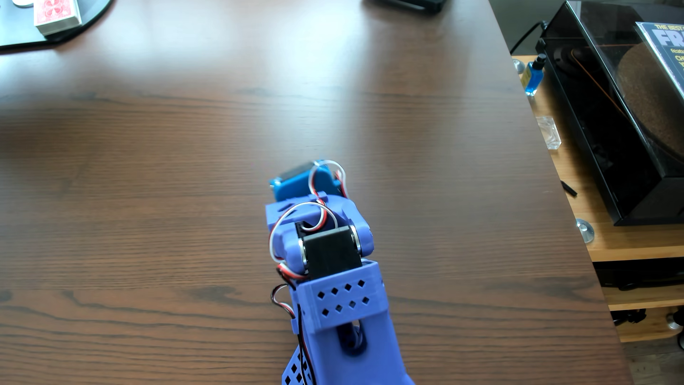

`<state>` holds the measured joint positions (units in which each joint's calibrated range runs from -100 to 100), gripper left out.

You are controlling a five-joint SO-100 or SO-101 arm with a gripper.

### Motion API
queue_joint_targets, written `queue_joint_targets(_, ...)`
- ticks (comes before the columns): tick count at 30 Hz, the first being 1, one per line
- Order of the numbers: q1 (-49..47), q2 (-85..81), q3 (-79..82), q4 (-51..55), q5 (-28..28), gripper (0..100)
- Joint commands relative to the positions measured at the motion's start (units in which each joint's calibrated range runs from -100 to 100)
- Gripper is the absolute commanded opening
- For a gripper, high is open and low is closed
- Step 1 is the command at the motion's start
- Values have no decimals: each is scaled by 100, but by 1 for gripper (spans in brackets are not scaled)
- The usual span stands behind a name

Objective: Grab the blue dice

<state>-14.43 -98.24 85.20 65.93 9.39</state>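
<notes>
The blue dice does not show anywhere in this view; it is hidden or out of view. My blue-violet arm (pixel 333 296) rises from the bottom edge and reaches up the middle of the brown wooden table (pixel 148 185). Its light-blue gripper body (pixel 305 183) points away from the camera and down toward the table. The fingers are hidden under the wrist and the gripper body, so I cannot tell whether they are open or shut or hold anything.
A red-backed card deck (pixel 57 14) lies on a dark mat (pixel 14 33) at the top left. A dark object (pixel 411 4) sits at the top edge. The table's right edge runs diagonally; beyond it stands a turntable (pixel 622 111) on a shelf.
</notes>
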Motion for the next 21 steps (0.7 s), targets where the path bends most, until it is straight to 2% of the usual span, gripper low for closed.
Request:
queue_joint_targets(1,-407,1214,-916,-141,344,2)
queue_joint_targets(12,-104,5827,-3746,-141,371,2)
queue_joint_targets(16,-137,7317,-4107,-235,413,2)
queue_joint_targets(21,-71,8221,-4134,-637,497,2)
